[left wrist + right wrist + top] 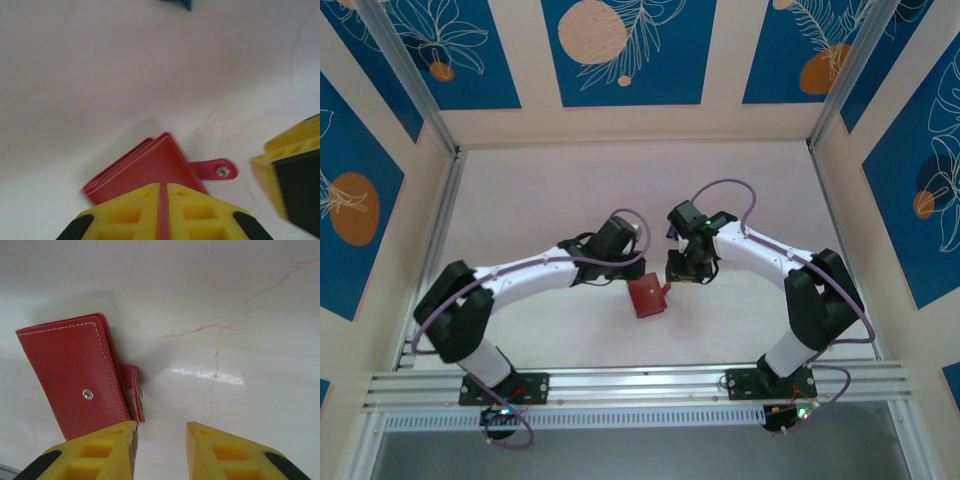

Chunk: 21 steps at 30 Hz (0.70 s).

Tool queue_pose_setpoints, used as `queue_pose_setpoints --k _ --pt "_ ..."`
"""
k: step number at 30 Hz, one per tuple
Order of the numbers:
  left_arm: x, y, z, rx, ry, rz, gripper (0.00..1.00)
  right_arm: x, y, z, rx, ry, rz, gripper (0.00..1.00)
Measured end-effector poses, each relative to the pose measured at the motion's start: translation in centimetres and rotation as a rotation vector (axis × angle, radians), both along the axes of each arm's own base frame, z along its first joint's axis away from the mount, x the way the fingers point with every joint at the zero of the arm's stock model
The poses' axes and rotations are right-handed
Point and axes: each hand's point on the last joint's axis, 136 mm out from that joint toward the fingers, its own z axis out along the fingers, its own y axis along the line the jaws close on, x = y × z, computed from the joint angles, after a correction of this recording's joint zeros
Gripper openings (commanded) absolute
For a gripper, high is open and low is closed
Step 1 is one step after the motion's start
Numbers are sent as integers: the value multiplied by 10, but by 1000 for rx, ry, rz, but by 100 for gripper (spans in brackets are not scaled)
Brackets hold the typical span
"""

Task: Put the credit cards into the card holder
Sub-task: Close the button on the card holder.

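Card holder: small red leather-like folding wallet (648, 297), folded, on white worktop (540, 200) between both claws.
Left claw (163, 192): nearly closed above wallet edge.
Right claw (161, 427): jaws apart, empty, beside snap tab (132, 390).

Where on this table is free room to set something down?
The far half of the table, up to the back wall, is bare. A narrower strip lies between the card holder and the near rail. The middle is crowded: the left claw hovers over the card holder, the right claw stands open beside it.
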Motion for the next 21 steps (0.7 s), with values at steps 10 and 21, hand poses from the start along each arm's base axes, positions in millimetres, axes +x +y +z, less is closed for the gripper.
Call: queue_pose_setpoints --k 10,21 --pt "-8 -19 -38 28 82 -53 9 10 21 -2 130 -12 23 26" --pt "-12 -15 -60 53 113 -43 8 -1 14 -23 113 47 19 20"
